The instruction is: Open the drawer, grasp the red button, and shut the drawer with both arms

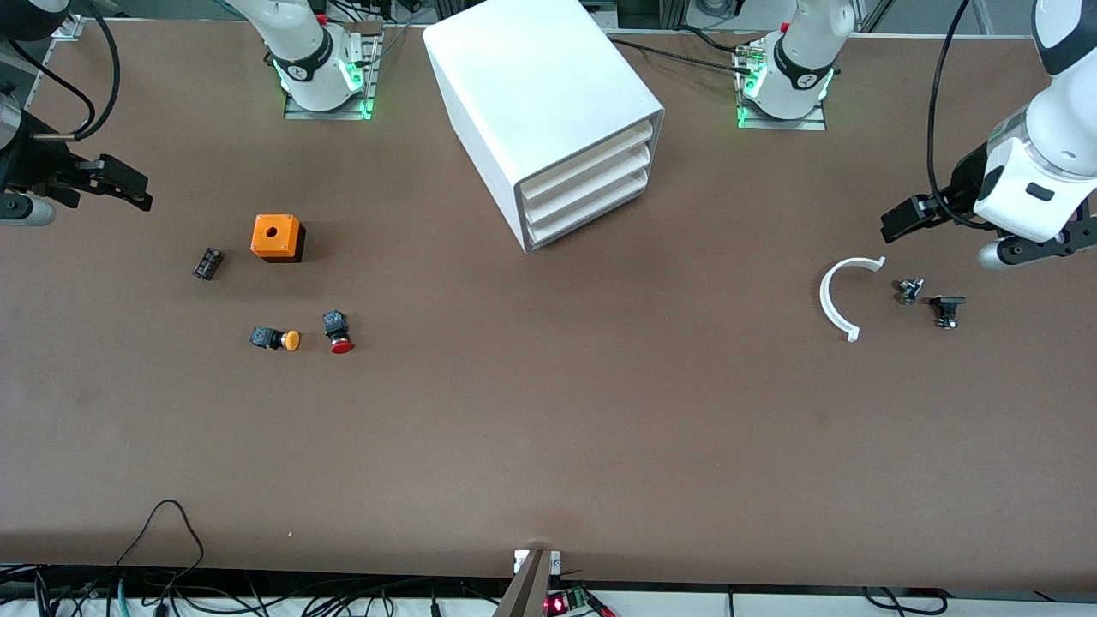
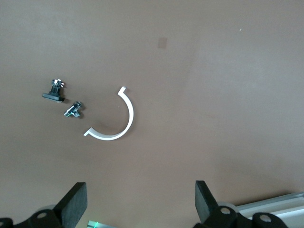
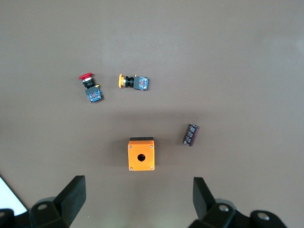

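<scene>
The right gripper (image 1: pixel 107 184) is held up over the table's edge at the right arm's end, fingers spread wide and empty; likely parked so the wrist camera covers the parts. The orange box (image 1: pixel 277 236) is taken as landmark. A small black part (image 1: pixel 207 263) lies beside it, toward the right arm's end. The orange-capped button (image 1: pixel 276 338) and the button (image 1: pixel 338 332), red cap, lie on the table nearer the front camera than the box, well apart from the right gripper. The cabinet (image 1: pixel 548 111) stands toward the left arm's end from the box, fronts angled toward the left arm; the drawer (image 1: pixel 591 176) is seen shut, all three alike. Past it a white curved piece (image 1: pixel 840 296) and two small black parts (image 1: pixel 930 300) are laid. The left gripper (image 1: pixel 904 218) hangs over them, open, nothing held. No step is judged begun.
</scene>
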`<state>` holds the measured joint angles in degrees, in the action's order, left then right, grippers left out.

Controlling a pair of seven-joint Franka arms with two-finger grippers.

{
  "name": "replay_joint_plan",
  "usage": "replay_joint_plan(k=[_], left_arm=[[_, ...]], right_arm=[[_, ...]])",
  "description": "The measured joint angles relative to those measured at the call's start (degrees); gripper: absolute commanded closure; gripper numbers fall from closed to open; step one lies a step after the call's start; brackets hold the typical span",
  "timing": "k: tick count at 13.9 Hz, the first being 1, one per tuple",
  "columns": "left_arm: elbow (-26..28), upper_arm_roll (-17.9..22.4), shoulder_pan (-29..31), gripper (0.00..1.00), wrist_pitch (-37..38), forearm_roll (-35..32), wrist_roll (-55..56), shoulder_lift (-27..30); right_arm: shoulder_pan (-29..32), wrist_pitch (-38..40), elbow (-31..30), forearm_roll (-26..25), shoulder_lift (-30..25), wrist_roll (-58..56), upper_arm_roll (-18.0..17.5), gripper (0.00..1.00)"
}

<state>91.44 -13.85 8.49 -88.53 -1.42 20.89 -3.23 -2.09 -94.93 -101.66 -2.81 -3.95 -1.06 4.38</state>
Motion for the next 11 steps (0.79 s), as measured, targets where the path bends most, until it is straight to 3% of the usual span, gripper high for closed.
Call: replay_joint_plan(k=[11], left_arm=[[-0.44,0.34,0.04,0.00,0.44,0.00,-5.42,-0.38]], right_arm=[[-0.04,-0.14,0.31,0.00,0.20,1.14,-0.54,0.00]])
